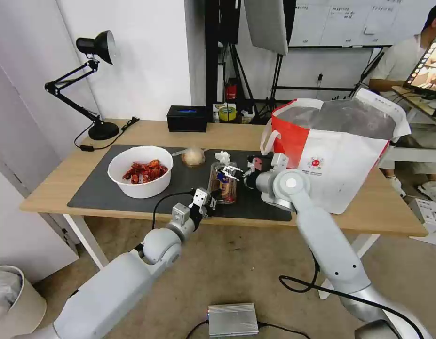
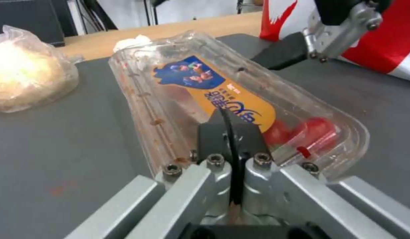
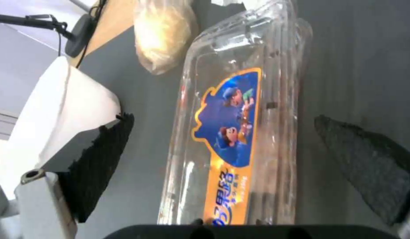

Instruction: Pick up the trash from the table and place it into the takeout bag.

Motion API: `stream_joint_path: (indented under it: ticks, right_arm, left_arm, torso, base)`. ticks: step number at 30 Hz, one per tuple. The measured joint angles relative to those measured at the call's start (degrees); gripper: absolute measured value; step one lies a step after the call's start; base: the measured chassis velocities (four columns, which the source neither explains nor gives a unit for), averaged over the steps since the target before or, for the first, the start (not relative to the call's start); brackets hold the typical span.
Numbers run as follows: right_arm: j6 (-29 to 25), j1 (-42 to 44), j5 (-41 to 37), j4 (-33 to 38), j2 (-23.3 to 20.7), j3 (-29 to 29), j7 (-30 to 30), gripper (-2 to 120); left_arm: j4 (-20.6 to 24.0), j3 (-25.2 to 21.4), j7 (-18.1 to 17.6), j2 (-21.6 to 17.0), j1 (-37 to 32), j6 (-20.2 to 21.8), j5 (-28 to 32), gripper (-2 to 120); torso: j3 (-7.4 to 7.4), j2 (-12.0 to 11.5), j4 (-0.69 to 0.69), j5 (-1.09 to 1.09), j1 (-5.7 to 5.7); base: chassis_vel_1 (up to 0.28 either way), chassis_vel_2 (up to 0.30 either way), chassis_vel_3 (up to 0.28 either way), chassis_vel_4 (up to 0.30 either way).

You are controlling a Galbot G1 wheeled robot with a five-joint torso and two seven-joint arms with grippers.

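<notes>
Takeout bag [image 1: 340,155] stands at mat's right end

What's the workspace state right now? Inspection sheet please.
Surface: table, light wood with a dark grey mat.
Job's things: clamshell tray, bowl of crayfish shells, wrapped lump and tissue all on the mat; takeout bag stands open at the table's right end.
Clutter: desk lamp and black box along the back edge.
Grippers: left gripper shut at the tray's near end; right gripper open, astride the tray.
Cables: lamp cord on the table; arm cables, one trailing on the floor.
Surroundings: lined bin, metal box on the floor.
</notes>
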State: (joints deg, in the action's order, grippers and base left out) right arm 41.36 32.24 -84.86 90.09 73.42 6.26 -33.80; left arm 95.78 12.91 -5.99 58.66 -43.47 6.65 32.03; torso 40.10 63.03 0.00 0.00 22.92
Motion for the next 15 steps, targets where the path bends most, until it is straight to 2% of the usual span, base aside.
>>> stream_joint_path:
  ticks: [15]
  right_arm:
    - [-0.04,-0.44,1.67,-2.54,1.93,-0.22,0.80,100]
  left_arm:
    - [-0.01,0.24,-0.02,0.20,-0.10,-0.24,-0.20,0]
  torso:
    - [0.00,0.00,0.00,0.00,0.00]
  base:
    - [0.000,0.000,0.000,0.000]
